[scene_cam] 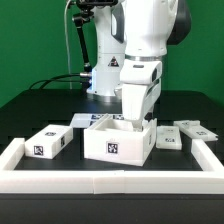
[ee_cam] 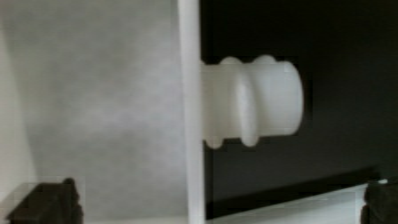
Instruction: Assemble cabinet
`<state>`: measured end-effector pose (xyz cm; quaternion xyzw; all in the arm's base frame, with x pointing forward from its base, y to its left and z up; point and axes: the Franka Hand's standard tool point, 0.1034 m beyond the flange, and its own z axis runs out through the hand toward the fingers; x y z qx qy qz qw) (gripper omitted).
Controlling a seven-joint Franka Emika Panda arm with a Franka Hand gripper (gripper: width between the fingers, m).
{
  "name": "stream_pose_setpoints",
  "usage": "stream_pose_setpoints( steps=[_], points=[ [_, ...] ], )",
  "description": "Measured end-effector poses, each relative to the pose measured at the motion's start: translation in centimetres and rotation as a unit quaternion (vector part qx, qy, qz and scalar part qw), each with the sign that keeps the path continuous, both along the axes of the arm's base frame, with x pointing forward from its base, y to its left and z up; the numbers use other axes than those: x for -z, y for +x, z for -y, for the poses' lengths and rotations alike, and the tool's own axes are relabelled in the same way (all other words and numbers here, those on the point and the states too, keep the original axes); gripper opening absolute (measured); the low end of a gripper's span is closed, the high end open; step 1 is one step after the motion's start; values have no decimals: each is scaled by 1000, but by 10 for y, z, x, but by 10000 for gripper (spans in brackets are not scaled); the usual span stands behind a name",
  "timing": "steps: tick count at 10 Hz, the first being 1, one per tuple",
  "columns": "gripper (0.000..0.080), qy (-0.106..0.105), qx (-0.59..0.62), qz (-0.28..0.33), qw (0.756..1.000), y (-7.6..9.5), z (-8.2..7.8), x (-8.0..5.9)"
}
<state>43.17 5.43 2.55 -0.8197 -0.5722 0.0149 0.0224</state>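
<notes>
one box body (scene_cam: 115, 146), one block (scene_cam: 47, 143), two panels (scene_cam: 196, 130).

I read the exterior view as a dial, twelve at the far edge. The black table (scene_cam: 30, 108) is ringed by a low white border frame (scene_cam: 100, 183). At its centre stands the hollow box body (scene_cam: 115, 147), open side up. A tagged white block (scene_cam: 47, 143) lies at nine, apart from it. A flat tagged sheet lies at eleven, close to the box's corner. A near flat piece (scene_cam: 170, 140) lies at three, an outer flat piece (scene_cam: 196, 129) beyond it toward two. The arm's base (scene_cam: 103, 82) stands at twelve.
</notes>
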Motion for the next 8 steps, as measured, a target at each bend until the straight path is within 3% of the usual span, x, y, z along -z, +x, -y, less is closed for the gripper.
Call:
stream_pose_setpoints(
  steps=[2, 3, 4, 6, 7, 8],
  points=[
    [798, 1, 1, -4, 1000, 0, -1, 6],
    [665, 1, 1, -4, 1000, 0, -1, 6],
    [665, 1, 1, -4, 1000, -1, 0, 6],
    [354, 1, 1, -4, 1000, -1, 0, 6],
    [354, 1, 1, -4, 1000, -1, 0, 6],
    [183, 1, 1, -4, 1000, -1, 0, 7]
  ],
)
